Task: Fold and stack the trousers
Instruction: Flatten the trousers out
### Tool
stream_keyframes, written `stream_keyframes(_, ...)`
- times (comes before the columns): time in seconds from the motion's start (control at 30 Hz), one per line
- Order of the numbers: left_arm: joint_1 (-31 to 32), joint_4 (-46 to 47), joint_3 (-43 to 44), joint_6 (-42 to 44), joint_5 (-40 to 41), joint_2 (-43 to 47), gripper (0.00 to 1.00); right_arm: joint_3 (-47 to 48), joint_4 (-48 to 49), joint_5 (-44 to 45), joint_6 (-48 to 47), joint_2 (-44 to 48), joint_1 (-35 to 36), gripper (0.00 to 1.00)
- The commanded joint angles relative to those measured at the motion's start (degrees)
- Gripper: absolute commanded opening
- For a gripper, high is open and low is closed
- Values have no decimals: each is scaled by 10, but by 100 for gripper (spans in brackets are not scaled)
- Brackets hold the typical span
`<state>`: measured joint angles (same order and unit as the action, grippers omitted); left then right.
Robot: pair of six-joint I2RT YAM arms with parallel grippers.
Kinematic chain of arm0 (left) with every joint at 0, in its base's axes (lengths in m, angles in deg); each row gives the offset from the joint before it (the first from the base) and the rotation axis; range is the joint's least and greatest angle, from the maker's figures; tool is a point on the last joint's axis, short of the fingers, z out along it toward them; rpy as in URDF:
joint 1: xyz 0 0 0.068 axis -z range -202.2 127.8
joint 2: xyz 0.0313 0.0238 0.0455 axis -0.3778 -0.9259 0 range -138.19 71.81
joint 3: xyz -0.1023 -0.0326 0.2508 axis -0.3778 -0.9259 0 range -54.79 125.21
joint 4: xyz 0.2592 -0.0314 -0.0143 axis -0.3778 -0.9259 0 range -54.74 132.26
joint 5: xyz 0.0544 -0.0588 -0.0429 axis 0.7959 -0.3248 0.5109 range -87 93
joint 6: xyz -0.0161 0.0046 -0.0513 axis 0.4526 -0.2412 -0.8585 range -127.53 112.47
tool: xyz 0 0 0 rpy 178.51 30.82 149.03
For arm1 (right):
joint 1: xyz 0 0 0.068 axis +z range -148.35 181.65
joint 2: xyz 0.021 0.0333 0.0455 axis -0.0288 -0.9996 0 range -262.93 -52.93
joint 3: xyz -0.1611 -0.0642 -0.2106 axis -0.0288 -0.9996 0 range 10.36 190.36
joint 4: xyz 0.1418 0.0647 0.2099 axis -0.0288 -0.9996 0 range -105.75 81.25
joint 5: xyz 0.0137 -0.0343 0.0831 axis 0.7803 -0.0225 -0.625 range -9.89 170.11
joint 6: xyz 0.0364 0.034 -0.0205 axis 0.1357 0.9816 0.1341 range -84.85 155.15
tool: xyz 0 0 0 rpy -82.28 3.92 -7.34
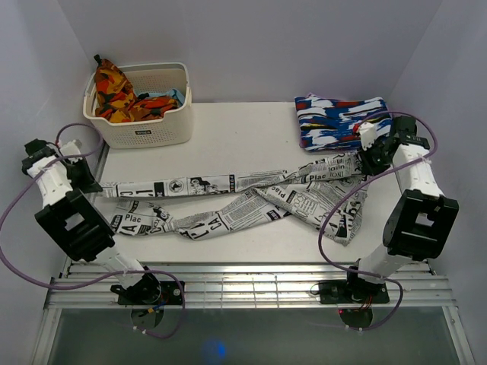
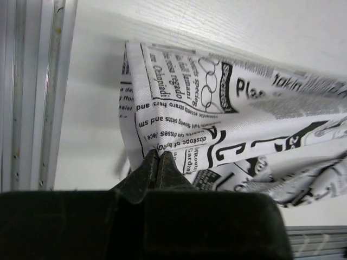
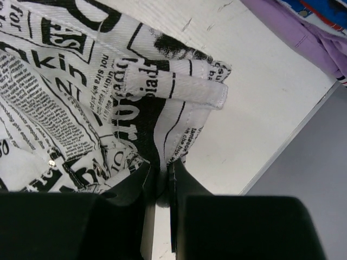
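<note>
The white bench (image 1: 251,129) carries the newsprint trousers (image 1: 228,201), stretched across it from left edge to right, the legs crossing over each other midway. A cream basket (image 1: 141,114) sits back left, a blue-white-red folded garment (image 1: 338,122) back right. The left tool (image 2: 158,156) is pinched tight on a leg end; the right tool (image 3: 162,176) is clamped on the belt-loop end.
</note>
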<state>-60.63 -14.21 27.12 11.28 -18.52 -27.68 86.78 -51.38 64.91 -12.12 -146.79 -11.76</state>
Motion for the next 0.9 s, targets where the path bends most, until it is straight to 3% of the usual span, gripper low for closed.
stream_keyframes(0.0,-51,-76,32,-82,-49,55,0,-35,7,-1,-52,54,-16,8)
stream_keyframes(0.23,-100,-123,65,-182,-47,60,0,-103,4,-16,-131,133,-28,8)
stream_keyframes(0.4,-99,-106,76,-255,-40,47,0,-113,18,-33,-142,136,-30,8)
stream_keyframes(0.5,-66,-53,84,-321,-37,10,0,-27,16,-51,-93,60,-22,8)
stream_keyframes(0.57,-39,-16,119,-371,-38,-38,0,36,8,-55,-43,-34,-15,8)
stream_keyframes(0.6,-11,20,133,-389,-31,-53,0,111,-21,-58,-29,-100,-6,8)
stream_keyframes(0.63,-2,43,147,-408,-27,-68,2,147,-32,-51,-14,-130,0,8)
stream_keyframes(0.67,3,63,169,-442,-27,-82,12,179,-41,-43,21,-159,7,9)
stream_keyframes(0.7,5,91,180,-458,-39,-108,29,211,-53,-36,37,-203,16,24)
stream_keyframes(0.77,6,105,224,-467,-43,-127,53,283,-66,-27,78,-232,19,52)
stream_keyframes(0.8,4,116,229,-464,-40,-123,63,298,-74,-19,91,-239,19,77)
stream_keyframes(0.83,2,124,229,-459,-54,-116,73,306,-78,-14,96,-237,19,88)
stream_keyframes(0.87,1,130,228,-445,-62,-107,73,300,-83,-15,96,-228,19,96)
